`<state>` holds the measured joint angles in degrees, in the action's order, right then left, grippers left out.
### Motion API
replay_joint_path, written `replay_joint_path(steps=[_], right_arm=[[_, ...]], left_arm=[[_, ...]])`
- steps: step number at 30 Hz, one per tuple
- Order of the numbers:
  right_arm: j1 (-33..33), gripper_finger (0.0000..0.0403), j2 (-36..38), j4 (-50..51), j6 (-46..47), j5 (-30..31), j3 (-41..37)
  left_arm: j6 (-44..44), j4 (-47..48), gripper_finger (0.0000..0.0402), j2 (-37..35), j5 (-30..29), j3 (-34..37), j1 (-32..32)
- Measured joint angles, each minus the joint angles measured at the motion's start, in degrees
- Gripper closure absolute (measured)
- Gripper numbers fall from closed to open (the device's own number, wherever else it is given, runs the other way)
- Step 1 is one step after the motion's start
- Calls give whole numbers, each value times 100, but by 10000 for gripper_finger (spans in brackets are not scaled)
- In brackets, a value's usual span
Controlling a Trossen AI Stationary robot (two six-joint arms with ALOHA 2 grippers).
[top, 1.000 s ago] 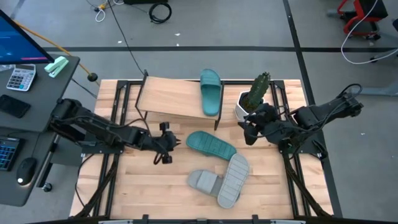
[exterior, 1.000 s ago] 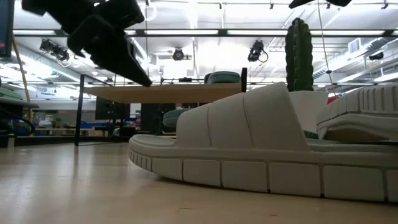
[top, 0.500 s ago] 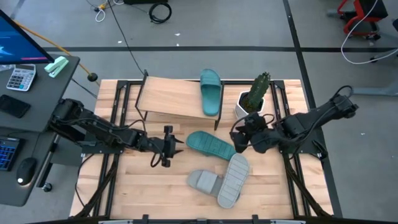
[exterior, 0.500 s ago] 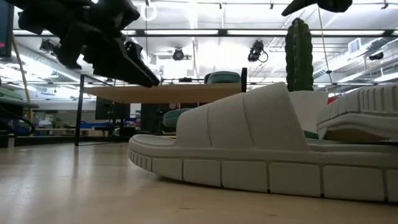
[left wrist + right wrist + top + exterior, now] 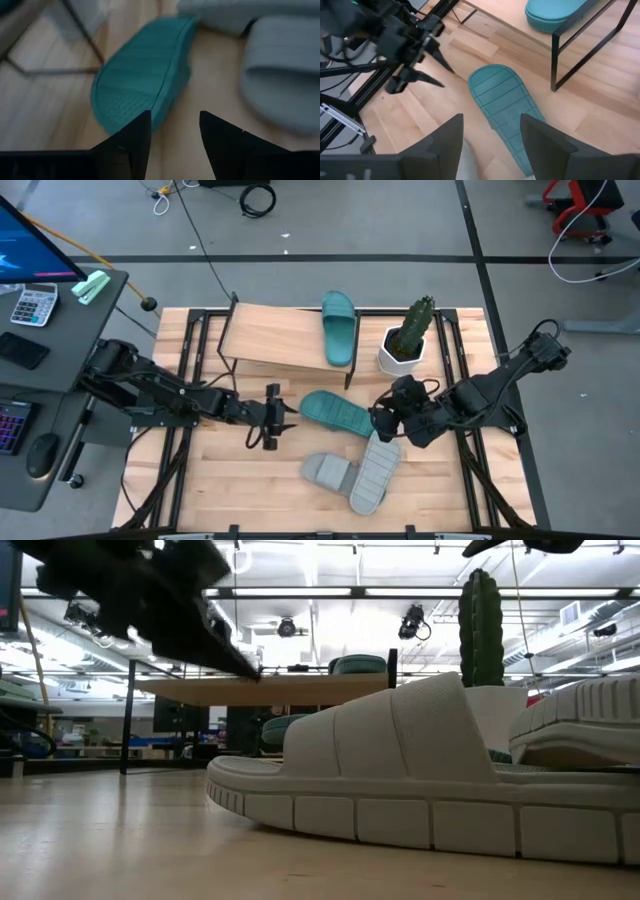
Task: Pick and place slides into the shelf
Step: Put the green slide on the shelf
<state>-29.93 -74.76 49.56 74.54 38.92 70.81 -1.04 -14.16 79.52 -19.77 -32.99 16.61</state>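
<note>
One teal slide (image 5: pixel 340 330) lies right way up on the right end of the shelf (image 5: pixel 275 335). The second teal slide (image 5: pixel 340 412) lies sole up on the table in front of the shelf, also in the left wrist view (image 5: pixel 145 80) and right wrist view (image 5: pixel 507 107). Two grey slides sit nearer: one upright (image 5: pixel 328 471), one sole up (image 5: pixel 375 470). My left gripper (image 5: pixel 283 416) is open just left of the overturned teal slide, pointing at it (image 5: pixel 175 130). My right gripper (image 5: pixel 385 422) is open above that slide's right end (image 5: pixel 492 135).
A cactus in a white pot (image 5: pixel 405 340) stands right of the shelf, behind my right arm. The upright grey slide (image 5: pixel 400 770) fills the low view. The shelf's black legs (image 5: pixel 555 55) stand close to the teal slide. Bare tabletop (image 5: pixel 220 470) lies at the near left.
My right gripper has moved from beside the cactus pot toward the table's near and left side, coming over the right end of the overturned teal slide. My left gripper has edged right toward the same slide. No slide has moved.
</note>
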Motion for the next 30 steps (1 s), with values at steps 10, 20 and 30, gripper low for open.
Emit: replay_joint_path(steps=[10,20,30], right_arm=[[-39,200,17,9,-60,-53,0],[-37,200,20,11,-157,-88,0],[-37,200,20,11,-173,-86,0]], left_arm=[[1387,5,172,810,-788,-525,230],[2276,76,92,1499,-1421,-988,415],[2271,61,88,2111,-2173,-995,399]])
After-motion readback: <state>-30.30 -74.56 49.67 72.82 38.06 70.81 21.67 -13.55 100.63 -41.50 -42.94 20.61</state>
